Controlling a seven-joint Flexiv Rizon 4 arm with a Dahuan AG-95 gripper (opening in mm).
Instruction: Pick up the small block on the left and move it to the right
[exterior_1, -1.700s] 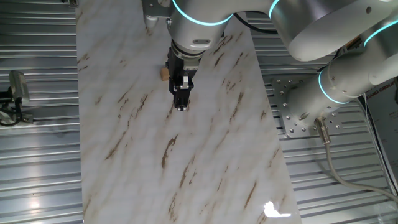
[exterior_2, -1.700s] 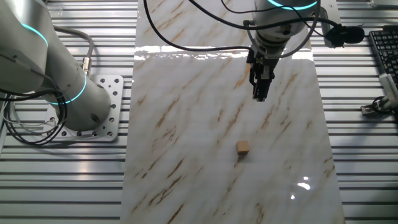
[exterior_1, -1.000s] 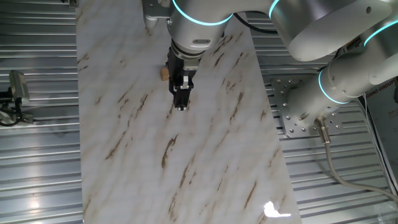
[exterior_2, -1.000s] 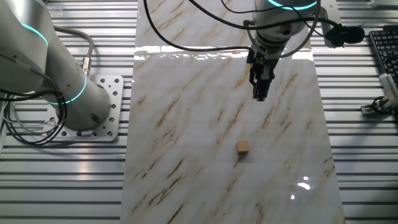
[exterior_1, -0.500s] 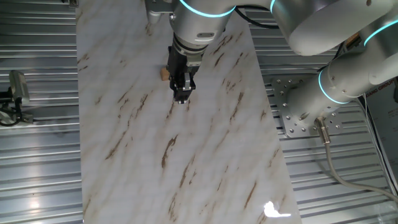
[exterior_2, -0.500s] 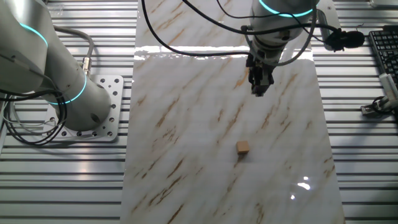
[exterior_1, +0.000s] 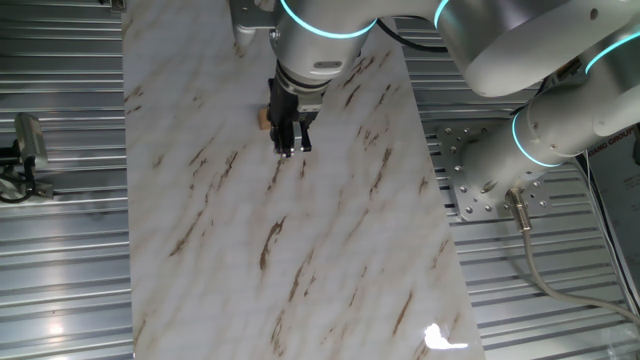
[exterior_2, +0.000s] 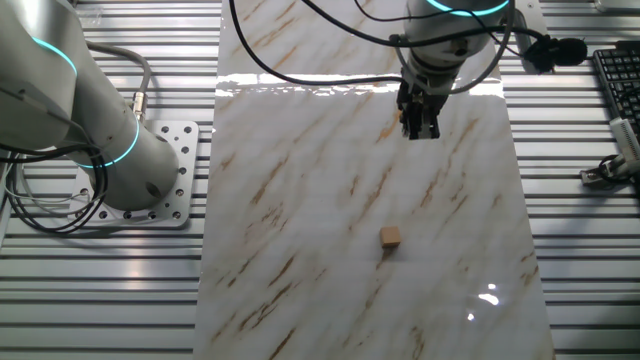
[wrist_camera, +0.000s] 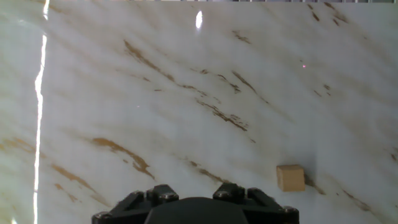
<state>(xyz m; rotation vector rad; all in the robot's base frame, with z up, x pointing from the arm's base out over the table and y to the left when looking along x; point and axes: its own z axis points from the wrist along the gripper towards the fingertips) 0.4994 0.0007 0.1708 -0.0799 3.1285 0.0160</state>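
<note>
The tool (exterior_1: 291, 150) hangs above the marbled counter (exterior_1: 330, 260), its 2 fingers (exterior_2: 431, 128) parted with a clear gap and nothing between them. The block (exterior_2: 390, 237) sits alone on the counter (exterior_2: 300, 200), well apart from the tool (exterior_2: 423, 133), untouched. In one fixed view the arm hides most of the block (exterior_1: 259, 117), just a tan sliver showing left of the wrist. The hand view shows the block (wrist_camera: 290, 178) low and to the right, resting flat on the counter (wrist_camera: 186, 93).
</note>
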